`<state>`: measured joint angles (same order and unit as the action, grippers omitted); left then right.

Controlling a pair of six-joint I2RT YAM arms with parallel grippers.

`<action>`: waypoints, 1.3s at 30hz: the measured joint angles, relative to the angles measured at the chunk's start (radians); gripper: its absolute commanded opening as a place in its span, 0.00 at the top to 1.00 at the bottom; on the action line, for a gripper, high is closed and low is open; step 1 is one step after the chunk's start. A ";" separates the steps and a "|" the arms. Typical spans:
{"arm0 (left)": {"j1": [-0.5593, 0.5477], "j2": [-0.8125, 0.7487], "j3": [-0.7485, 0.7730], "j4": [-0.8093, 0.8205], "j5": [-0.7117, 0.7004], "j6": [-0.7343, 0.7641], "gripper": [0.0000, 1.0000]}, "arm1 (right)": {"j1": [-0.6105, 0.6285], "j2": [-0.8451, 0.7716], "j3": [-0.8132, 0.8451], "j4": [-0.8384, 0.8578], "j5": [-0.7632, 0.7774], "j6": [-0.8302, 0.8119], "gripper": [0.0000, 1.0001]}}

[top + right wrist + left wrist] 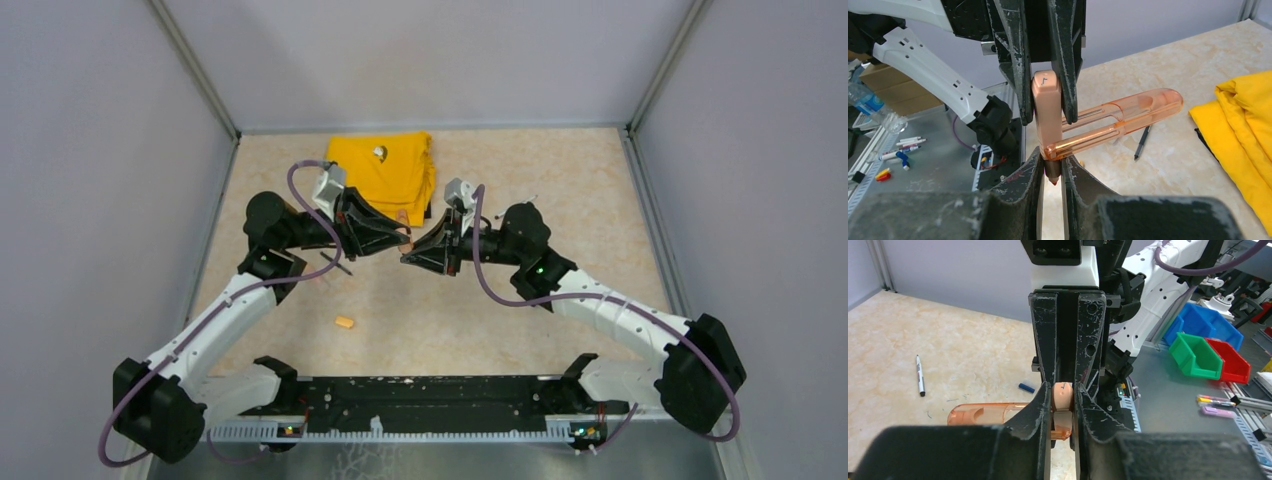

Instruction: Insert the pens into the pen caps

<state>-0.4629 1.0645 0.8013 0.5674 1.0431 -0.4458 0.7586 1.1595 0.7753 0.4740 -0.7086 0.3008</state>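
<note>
My left gripper [398,243] and right gripper [410,256] meet tip to tip above the table's middle. An opaque light-orange marker [1045,112] stands between them. In the left wrist view my left gripper [1063,407] is shut on its body [1063,396]. In the right wrist view my right gripper [1051,167] is shut on its dark, red-tipped nib end [1052,172]. A translucent orange tube [1120,116] sticks out crosswise at the marker's lower end. A dark blue cap [1026,388], a silver-white pen [920,375] and a dark pen [1142,142] lie on the table. A small light-orange cap [344,322] lies front left.
A folded yellow cloth [392,172] lies at the back centre with a small silver thing [380,152] on it. Grey walls close in the beige table [560,170] on three sides. The black base rail [430,405] runs along the near edge.
</note>
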 measured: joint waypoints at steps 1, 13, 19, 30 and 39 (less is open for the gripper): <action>0.000 0.001 0.000 0.000 0.000 0.001 0.87 | 0.000 0.000 0.000 0.000 0.000 0.000 1.00; 0.000 0.002 0.000 -0.013 -0.003 0.019 1.00 | 0.000 -0.001 0.000 -0.018 0.027 -0.010 0.61; -0.002 0.002 0.000 -0.040 -0.004 0.040 1.00 | 0.000 -0.040 0.000 -0.152 0.066 -0.064 0.46; -0.002 0.011 0.004 -0.053 -0.005 0.062 1.00 | 0.000 -0.262 -0.030 -0.316 0.142 -0.218 0.43; -0.002 0.020 0.004 -0.052 0.021 0.063 1.00 | 0.000 -0.259 -0.143 -0.082 0.135 -0.200 0.37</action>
<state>-0.4644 1.0843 0.8051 0.5152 1.0641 -0.3828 0.7586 0.9009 0.6327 0.3916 -0.5735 0.1005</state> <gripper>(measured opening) 0.231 0.615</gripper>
